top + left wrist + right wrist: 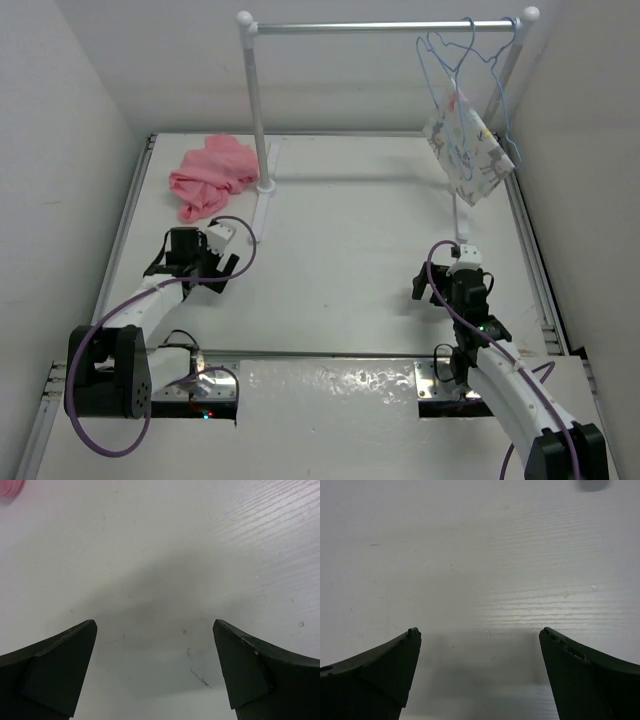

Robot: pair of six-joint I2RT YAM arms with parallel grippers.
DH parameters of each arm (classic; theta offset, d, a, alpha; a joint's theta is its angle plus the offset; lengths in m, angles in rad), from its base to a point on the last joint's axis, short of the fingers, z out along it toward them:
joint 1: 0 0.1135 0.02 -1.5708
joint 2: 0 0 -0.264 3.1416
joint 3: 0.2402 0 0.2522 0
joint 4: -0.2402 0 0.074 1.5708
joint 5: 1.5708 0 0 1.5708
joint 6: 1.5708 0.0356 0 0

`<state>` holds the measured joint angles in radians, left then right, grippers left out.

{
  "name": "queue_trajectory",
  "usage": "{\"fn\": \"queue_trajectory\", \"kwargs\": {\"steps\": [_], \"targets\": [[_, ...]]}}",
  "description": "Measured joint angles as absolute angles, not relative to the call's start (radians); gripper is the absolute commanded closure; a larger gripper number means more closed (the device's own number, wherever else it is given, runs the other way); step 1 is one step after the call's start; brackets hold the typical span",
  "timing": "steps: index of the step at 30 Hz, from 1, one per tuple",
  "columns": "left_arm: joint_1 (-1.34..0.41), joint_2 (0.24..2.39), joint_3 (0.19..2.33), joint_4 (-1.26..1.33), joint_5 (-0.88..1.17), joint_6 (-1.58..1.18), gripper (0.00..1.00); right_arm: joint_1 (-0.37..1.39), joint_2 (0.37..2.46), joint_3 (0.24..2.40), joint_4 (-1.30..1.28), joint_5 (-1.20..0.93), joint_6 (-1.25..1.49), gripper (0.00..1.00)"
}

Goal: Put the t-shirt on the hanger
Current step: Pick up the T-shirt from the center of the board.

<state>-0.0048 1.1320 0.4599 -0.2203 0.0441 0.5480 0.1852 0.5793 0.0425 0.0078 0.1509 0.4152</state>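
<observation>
White tabletop [350,260], pale walls around.
- Left claw [155,645]: jaws wide, empty; near side of rack's left post [258,110].
- T-shirt [212,175]: beyond left claw, crumpled heap just left of post base. Long axis diagonal, near-left to far-right; neck direction not discernible. Left arm nearer.
- Right claw [480,640]: spread, empty; well right of post.
- Hanger [501,90]: on rail [380,27], far end from post, hook up; white printed cloth [468,150] hanging with it.

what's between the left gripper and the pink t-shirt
Only bare white table. The top view shows an empty strip between the left gripper and the t-shirt; the left wrist view shows the same.
</observation>
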Motion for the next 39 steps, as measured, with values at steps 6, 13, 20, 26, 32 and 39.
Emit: {"fn": "queue_trajectory", "kwargs": {"steps": [6, 13, 20, 26, 32, 39], "targets": [[-0.005, 1.174, 0.524, -0.228, 0.081, 0.564, 0.0, 0.185, 0.597, 0.043, 0.017, 0.149, 0.415, 0.01], [0.091, 1.57, 1.077, -0.228, 0.053, 0.471, 0.01, 0.185, 0.592, 0.043, 0.017, 0.138, 0.415, 0.01], [0.265, 2.134, 1.858, -0.322, 0.191, 0.291, 0.0, 0.185, 0.581, 0.043, 0.015, 0.128, 0.415, 0.01], [0.254, 2.333, 1.99, -0.453, 0.186, 0.267, 0.1, 0.185, 0.583, 0.043, 0.015, 0.128, 0.414, 0.01], [0.242, 2.218, 1.673, -0.463, 0.244, 0.3, 0.95, 0.185, 0.584, 0.043, 0.015, 0.127, 0.413, 0.01], [0.242, 1.835, 1.301, -0.539, 0.321, 0.434, 1.0, 0.185, 0.584, 0.043, 0.014, 0.119, 0.412, 0.01]]}}
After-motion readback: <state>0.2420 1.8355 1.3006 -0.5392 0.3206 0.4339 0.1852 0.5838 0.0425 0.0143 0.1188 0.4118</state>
